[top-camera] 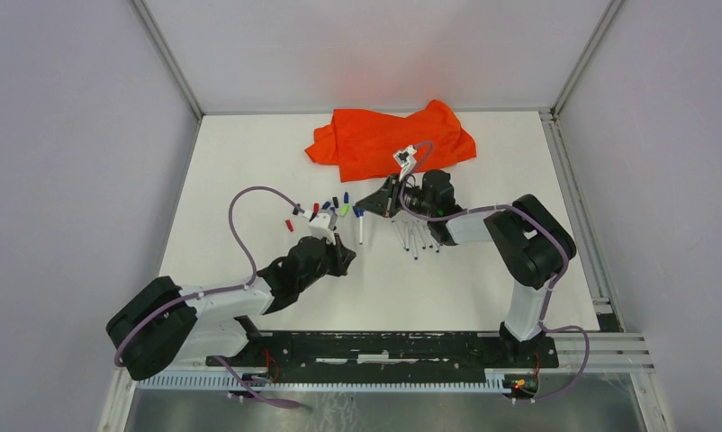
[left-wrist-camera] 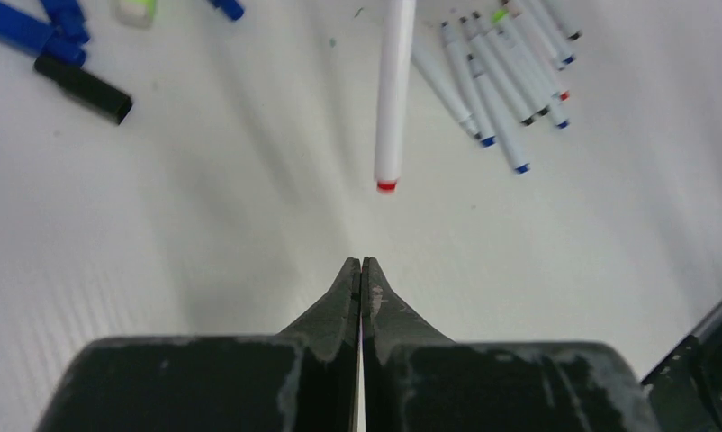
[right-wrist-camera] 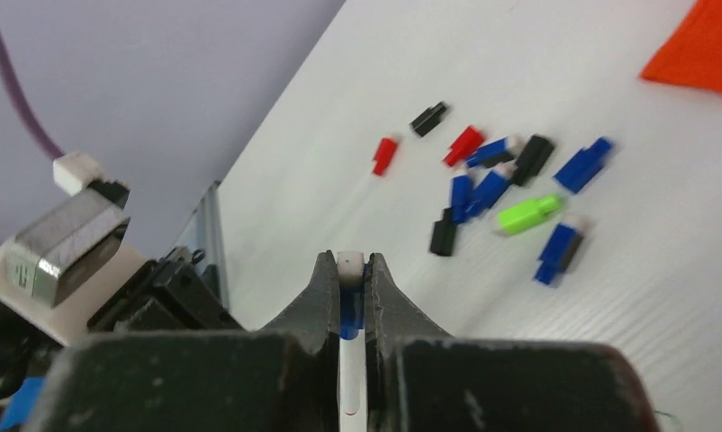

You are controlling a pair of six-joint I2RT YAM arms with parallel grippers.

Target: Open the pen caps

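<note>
The left gripper (left-wrist-camera: pixel 361 265), jaws pressed together on nothing, sits near the small plastic pen caps (right-wrist-camera: pixel 491 189), blue, red, black and green, lying loose, so most of the work looks done. The right gripper (right-wrist-camera: pixel 350 270) pinches the blue cap of a thin white pen, perhaps the last. Uncapped white pens (left-wrist-camera: pixel 501 81) lie heaped on the white table (top-camera: pixel 249 162), with a crumpled orange cloth (top-camera: pixel 389 135) behind and grey walls around.

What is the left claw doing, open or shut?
Shut: the left gripper has its jaws pressed together, with nothing between them.
</note>
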